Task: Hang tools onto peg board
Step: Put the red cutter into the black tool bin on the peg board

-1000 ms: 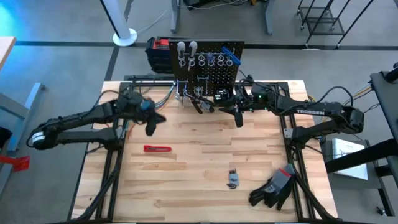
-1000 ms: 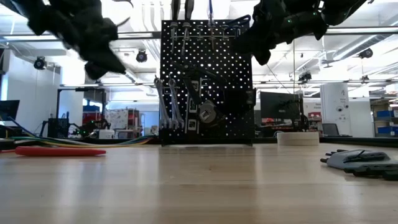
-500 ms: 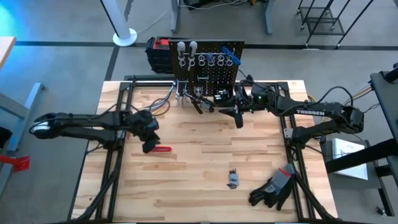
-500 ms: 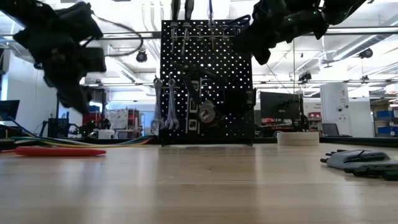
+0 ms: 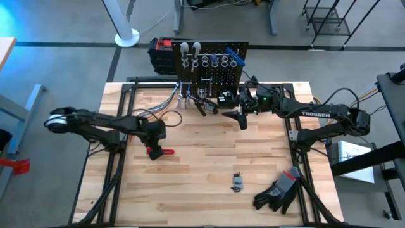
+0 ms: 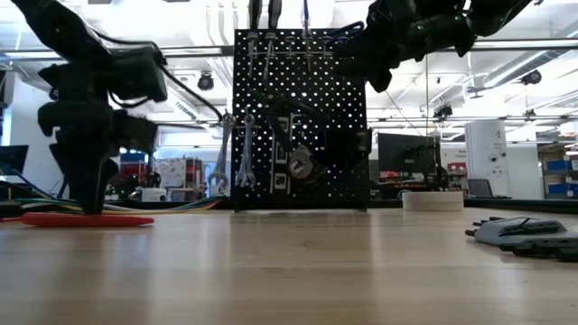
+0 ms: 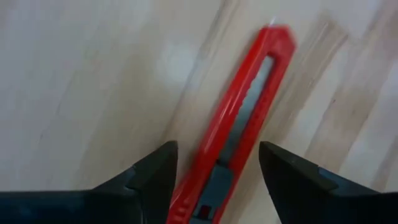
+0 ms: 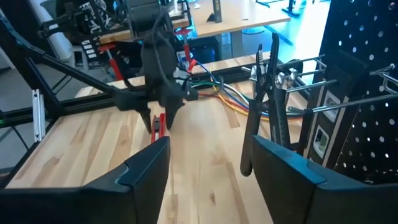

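Red cutter (image 7: 233,134) is the one I'm after now, lying flat on the surface (image 5: 209,158) toward the left, well out in front of the peg board (image 5: 212,66). My left gripper (image 7: 214,165) has swung down in the last second and now sits right over the cutter's near end, fingers (image 7: 152,174) spread wide, one on each side of the red body. They opened on the way down. From the low view the tips look to be at surface height by the cutter (image 6: 86,218), but nothing is pinched yet.

That tells me the last hang is done and the next pick has started. Tools (image 6: 246,149) already hang on the board, wrenches on the left of it, more along the top hooks.

Right gripper (image 8: 205,155) holds high beside the board's right edge, fingers apart and empty, with black pliers (image 8: 264,106) hanging off a peg just ahead of it. It hasn't shifted, only opened somewhat.

A small tool (image 5: 236,182) and the gloves (image 5: 278,190) wait near the front.

Next, I'd say, close on the cutter square across its width; it's thin and flat, so it may slide or tip out if I catch it off-centre.
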`<act>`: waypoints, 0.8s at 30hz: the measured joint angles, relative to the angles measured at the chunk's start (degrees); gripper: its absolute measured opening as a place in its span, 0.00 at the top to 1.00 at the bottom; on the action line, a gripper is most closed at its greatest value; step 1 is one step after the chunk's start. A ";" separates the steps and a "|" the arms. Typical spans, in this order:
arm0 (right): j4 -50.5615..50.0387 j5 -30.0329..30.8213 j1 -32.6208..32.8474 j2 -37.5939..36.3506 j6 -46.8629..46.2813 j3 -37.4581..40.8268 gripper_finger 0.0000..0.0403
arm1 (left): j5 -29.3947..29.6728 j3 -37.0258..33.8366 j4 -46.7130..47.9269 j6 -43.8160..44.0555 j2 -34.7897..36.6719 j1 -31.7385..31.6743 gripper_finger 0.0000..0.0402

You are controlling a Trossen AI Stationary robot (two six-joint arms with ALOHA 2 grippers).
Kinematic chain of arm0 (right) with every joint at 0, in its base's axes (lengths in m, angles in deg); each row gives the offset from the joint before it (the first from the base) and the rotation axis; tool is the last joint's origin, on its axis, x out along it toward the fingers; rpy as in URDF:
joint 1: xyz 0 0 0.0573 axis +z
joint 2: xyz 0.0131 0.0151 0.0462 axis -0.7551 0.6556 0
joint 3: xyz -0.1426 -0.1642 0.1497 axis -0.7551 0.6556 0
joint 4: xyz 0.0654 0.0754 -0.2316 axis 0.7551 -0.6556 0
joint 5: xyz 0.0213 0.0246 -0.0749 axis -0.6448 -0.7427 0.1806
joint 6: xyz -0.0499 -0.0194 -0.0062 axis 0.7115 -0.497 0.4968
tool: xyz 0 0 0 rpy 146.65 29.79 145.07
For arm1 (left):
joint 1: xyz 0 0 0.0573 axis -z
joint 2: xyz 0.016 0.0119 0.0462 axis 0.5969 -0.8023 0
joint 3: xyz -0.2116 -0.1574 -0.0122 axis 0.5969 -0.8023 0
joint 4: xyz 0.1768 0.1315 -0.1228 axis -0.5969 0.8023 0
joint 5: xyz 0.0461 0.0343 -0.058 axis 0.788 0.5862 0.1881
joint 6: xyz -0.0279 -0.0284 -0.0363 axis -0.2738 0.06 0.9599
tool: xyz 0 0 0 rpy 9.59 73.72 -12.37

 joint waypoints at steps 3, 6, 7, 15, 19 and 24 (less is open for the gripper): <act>0.00 0.01 -0.01 0.00 0.02 0.00 0.44 | -0.02 0.71 -0.11 -0.51 -3.85 0.68 0.45; -0.43 0.01 -0.02 0.00 0.06 0.00 0.43 | 0.12 1.16 0.14 -0.18 -6.94 1.33 0.45; -0.52 0.02 -0.02 0.00 0.09 0.00 0.43 | 0.56 1.25 0.14 0.82 -7.58 1.35 0.46; -0.50 0.07 -0.02 0.01 0.95 0.00 0.47 | 7.26 1.40 1.62 4.46 -8.32 2.69 0.77; -0.49 0.13 -0.02 0.03 1.01 0.00 0.49 | 9.75 1.40 1.71 5.95 -8.21 3.36 0.93; -0.47 0.16 -0.02 0.00 0.99 0.00 0.52 | 10.96 2.79 2.31 6.06 -7.71 4.27 0.93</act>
